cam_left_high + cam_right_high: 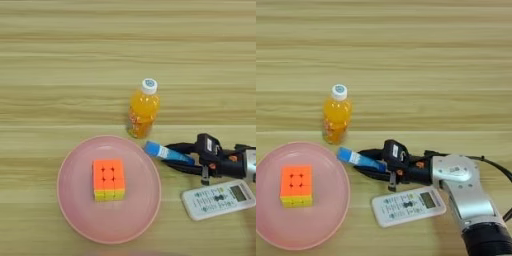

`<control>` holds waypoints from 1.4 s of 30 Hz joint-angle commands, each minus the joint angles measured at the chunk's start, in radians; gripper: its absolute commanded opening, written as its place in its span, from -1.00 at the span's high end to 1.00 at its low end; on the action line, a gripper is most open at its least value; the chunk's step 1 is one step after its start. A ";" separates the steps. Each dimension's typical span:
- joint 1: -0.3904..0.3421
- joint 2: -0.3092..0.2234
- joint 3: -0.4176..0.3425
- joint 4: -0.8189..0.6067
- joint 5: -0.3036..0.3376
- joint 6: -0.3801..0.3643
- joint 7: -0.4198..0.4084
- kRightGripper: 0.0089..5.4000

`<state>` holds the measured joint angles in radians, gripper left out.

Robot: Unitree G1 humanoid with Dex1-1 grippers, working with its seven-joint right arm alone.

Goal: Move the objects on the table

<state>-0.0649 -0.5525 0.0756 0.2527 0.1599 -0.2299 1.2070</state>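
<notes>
Right eye view gives the best look at the arm: the silver forearm [466, 192] comes up from the bottom right corner and bends left, with the right gripper [367, 164] reaching toward the middle of the table [406, 50]. Its two black fingers [372, 152] sit one on each side of the slim blue tube [358, 159], clamped onto it as far as I can tell, and the tube's end sticks out to the left just next to the rim of the pink plate [331, 220]. That plate is at the lower left with an orange and yellow puzzle cube [296, 186] sitting on it, a bit left of its centre. The orange-drink bottle [336, 116] stands upright just behind the plate's far edge, white cap on, near the tube's tip but apart from it. The white remote [408, 205] lies flat right in front of the gripper, angled a little, screen end toward the arm, and close beside the wrist area.
</notes>
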 commanded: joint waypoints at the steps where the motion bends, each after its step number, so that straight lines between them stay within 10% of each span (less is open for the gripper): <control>1: -0.066 -0.021 -0.017 -0.014 -0.012 -0.009 -0.053 0.48; 20: -0.046 0.000 0.065 0.029 -0.087 -0.015 -0.079 0.48; 26: -0.053 -0.001 0.066 0.043 -0.085 -0.015 -0.086 0.19; 42: -0.053 -0.105 -0.090 -0.058 0.125 0.049 0.045 -0.43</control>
<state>-0.0841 -0.5935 0.0456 0.2615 0.2329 -0.1976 1.2565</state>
